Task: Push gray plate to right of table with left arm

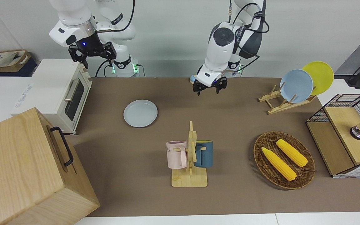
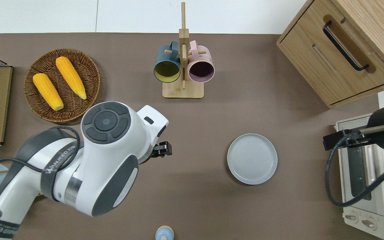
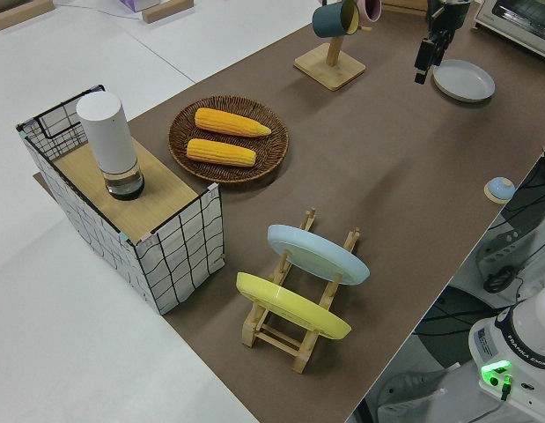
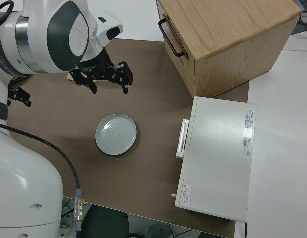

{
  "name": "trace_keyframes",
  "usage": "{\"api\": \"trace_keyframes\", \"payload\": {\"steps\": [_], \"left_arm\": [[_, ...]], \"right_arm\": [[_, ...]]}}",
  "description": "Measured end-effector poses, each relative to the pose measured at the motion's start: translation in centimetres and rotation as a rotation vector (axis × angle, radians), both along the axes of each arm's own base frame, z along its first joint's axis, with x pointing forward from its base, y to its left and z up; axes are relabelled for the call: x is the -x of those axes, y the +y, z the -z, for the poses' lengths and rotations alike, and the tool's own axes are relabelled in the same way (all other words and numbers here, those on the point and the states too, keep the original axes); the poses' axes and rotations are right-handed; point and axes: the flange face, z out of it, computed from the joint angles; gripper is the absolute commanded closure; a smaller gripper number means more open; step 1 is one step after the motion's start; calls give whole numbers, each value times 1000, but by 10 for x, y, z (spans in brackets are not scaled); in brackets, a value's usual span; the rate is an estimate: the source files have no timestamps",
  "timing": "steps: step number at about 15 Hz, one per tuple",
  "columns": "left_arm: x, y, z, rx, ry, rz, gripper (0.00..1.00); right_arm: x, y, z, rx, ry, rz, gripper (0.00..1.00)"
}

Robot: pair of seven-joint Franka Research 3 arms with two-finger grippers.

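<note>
- Plate (image 2: 252, 159) lies flat on the counter (image 2: 212, 113), well apart from the left pincer (image 1: 209, 87), toward the right arm's end.
- Left pincer hangs raised, fingers spread, holding nothing.
- Right arm is parked.

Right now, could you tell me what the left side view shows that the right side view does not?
Only the left side view shows the corn basket, the plate rack and the wire crate. The right side view shows more of the toaster oven and the wooden cabinet. Both show the gray plate lying on the table, with nothing touching it.
</note>
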Motion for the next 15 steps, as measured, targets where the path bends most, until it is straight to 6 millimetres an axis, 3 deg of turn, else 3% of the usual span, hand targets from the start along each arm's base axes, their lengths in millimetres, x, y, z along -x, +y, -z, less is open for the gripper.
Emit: {"api": "trace_keyframes", "payload": {"steps": [8,15], "left_arm": [[-9,111,-54,18,-1,80,2],[-8,192,-80,25,-7,165,2]], "right_arm": [[0,0,0,0,0,0,17],[0,0,0,0,0,0,17]]}}
